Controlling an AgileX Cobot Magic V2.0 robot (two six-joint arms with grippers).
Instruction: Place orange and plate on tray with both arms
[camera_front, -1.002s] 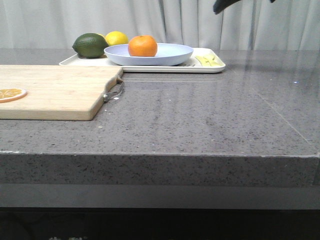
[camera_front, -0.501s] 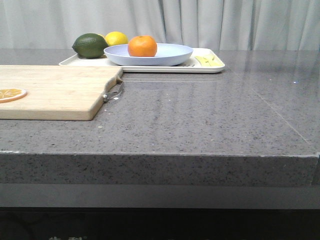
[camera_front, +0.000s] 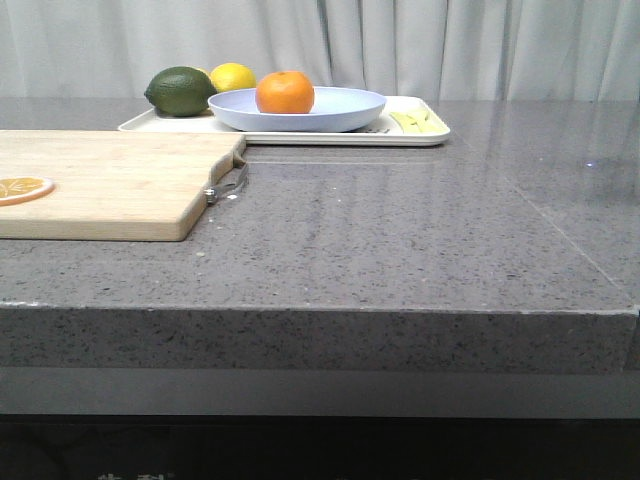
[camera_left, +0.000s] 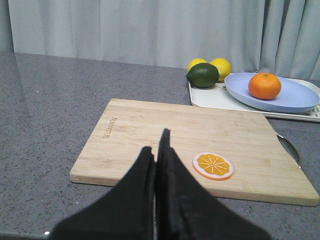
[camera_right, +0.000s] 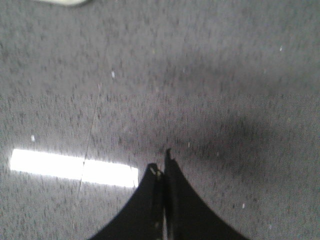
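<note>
- The orange sat in the plate on the tray, well ahead of both tools.
- Left tool and right tool were pressed together, empty.
- Nothing needed regrasping; parking clear seemed best.

Cutting board (orange slice aboard), avocado, lemon

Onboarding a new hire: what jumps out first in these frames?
The orange sitting in the lavender plate on the cream tray at the counter's far side, beside an avocado and lemon. Nearer, an orange slice lies on the wooden cutting board.
</note>
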